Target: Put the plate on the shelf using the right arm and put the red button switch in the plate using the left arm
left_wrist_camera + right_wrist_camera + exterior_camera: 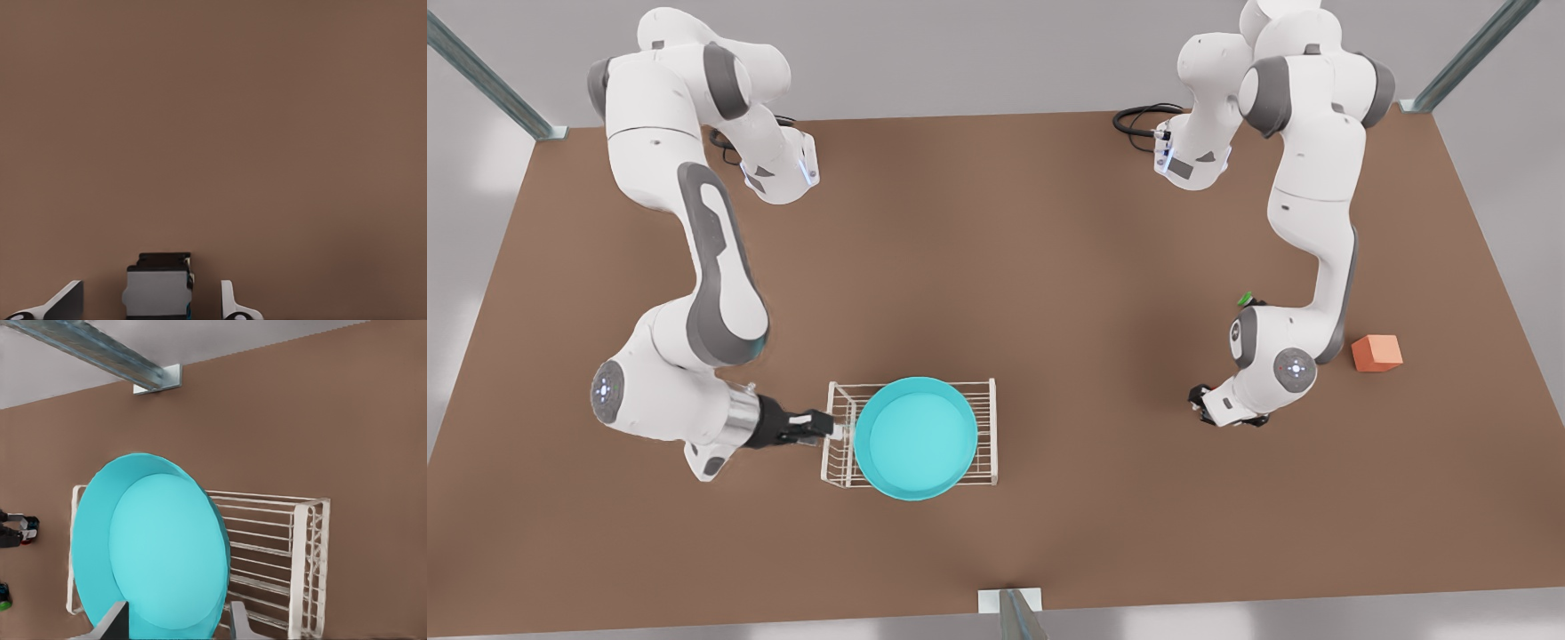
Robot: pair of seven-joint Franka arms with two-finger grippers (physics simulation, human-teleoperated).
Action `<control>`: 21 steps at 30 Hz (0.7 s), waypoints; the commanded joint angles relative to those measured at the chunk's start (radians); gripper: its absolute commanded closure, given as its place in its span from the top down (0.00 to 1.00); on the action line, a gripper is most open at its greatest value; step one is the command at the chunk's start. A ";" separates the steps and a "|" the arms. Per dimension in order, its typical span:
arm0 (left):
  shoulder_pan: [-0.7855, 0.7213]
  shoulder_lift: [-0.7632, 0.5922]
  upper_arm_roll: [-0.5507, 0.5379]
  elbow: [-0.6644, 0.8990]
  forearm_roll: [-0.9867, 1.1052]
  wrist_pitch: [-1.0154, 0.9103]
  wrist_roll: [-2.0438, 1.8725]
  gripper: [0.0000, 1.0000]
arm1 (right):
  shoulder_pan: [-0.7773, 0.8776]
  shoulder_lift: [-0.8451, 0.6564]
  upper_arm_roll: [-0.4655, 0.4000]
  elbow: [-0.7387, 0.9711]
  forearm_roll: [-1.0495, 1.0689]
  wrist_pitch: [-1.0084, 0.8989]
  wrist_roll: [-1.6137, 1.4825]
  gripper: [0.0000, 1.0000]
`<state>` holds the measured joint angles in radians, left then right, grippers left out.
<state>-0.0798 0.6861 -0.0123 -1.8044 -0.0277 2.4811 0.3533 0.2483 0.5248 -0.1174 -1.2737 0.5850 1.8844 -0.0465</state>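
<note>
The plate [914, 437] lies flat on the shelf [985, 427], at about 6 o'clock on the table [1049, 267] in the front view, its rim overhanging the shelf's near edge. The right gripper [838, 428] sits level at the plate's 9 o'clock, just at the rim. In the right wrist view its fingers [115, 621] stand spread to either side of the near rim, too far apart to be pinching a thin lip, so I judge the plate to be resting on the bars alone. The left gripper [1209, 407] hangs low over the table at about 4 o'clock in the front view. Its jaws are spread, with a small black and grey box [159, 288] standing between them and a gap on each side. I take this box for the red switch, though its cap does not show from here. A green switch [1245, 300] lies at the gripper's 1 o'clock and an orange cube [1376, 353] at its 2 o'clock. The switch looks light, rigid and smooth-sided, so it could twist or pop out of a skewed pinch. The flat opposite sides of the body, below the cap, look like the best hold. The plate looks stiff, and its hollow should keep the switch from sliding off if it is set near the middle.
</note>
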 commanded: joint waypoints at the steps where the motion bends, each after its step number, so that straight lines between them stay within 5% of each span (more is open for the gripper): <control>1: 0.000 0.003 0.000 0.000 0.003 0.024 -0.002 1.00 | 0.000 -0.103 -0.021 0.005 -0.112 -0.178 0.137 1.00; 5: -0.002 0.007 0.000 0.000 0.003 0.025 -0.002 0.91 | -0.078 -0.098 -0.065 -0.013 -0.470 -0.340 -0.062 1.00; 7: -0.006 0.007 0.000 0.000 0.003 0.027 -0.002 0.60 | -0.078 -0.238 -0.065 -0.365 -0.496 -0.052 -0.105 1.00; 8: -0.006 0.007 0.000 0.000 0.003 0.025 0.000 0.53 | -0.072 -0.357 -0.061 -0.584 -0.502 0.139 -0.113 1.00; 10: -0.006 0.007 0.000 0.002 0.006 0.025 0.000 0.31 | -0.080 -0.450 -0.085 -0.711 -0.521 0.208 -0.102 1.00; 16: -0.009 -0.016 -0.002 0.014 0.006 0.005 -0.007 0.30 | -0.093 -0.384 -0.150 -0.524 -0.551 0.041 -0.110 1.00; 21: -0.094 -0.028 -0.009 0.284 0.014 -0.337 -0.240 0.30 | -0.089 -0.358 -0.146 -0.524 -0.550 0.041 -0.113 1.00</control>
<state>-0.1596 0.6581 -0.0207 -1.5473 0.0091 2.3482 0.2712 0.1588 0.1664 -0.2633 -1.7988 0.0387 1.9311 -0.1060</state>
